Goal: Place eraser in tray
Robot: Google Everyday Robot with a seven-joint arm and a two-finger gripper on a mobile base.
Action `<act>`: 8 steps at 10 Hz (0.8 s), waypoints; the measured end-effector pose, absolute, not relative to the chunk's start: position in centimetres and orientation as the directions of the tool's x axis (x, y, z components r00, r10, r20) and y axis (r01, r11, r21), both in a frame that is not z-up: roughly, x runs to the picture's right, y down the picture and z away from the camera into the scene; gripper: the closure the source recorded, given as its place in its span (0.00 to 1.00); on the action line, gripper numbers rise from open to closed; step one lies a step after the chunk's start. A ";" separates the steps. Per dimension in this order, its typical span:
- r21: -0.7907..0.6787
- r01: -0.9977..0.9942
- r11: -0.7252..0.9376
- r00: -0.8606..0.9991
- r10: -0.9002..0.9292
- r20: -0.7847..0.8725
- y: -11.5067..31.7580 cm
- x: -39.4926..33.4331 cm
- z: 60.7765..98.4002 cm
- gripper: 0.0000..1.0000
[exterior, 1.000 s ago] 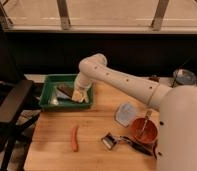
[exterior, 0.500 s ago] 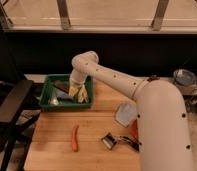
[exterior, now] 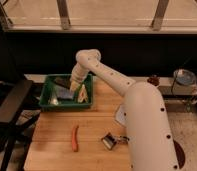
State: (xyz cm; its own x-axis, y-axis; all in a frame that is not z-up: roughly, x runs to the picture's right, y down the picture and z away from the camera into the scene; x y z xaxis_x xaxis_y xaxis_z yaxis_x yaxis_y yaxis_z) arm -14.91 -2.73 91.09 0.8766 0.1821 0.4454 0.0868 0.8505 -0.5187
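The green tray (exterior: 48, 104) stands at the back left of the wooden table. My gripper (exterior: 73, 83) reaches down into it from the elbow above, near the tray's back middle. A small dark block, the eraser (exterior: 60, 80), shows inside the tray just left of the gripper; whether the gripper touches it I cannot tell. Also in the tray lie a grey-blue flat rectangle (exterior: 65, 94) and a yellowish V-shaped piece (exterior: 82, 95).
An orange stick-shaped object (exterior: 74, 137) lies on the table (exterior: 52, 145) in front of the tray. A metal utensil (exterior: 111, 141) sits beside my arm's large white link (exterior: 142, 125). A black chair (exterior: 12, 107) stands at the left, a round bowl (exterior: 184, 77) at the far right.
My arm has swung so its big white link now covers the table's right side. The gripper has shifted slightly left and back inside the tray.
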 end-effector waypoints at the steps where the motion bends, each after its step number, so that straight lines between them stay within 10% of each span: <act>1: -0.512 0.117 0.851 0.868 0.163 0.469 -3.0 -15.3 92.0 0.95; 8: -0.496 0.076 0.865 0.843 0.210 0.496 -6.2 -15.6 95.2 0.35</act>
State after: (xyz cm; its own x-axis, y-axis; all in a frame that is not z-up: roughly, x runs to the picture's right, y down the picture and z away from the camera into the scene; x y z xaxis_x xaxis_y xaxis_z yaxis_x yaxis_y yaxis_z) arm -15.59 -6.17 95.17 0.8426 0.2104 0.4958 0.0756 0.8653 -0.4956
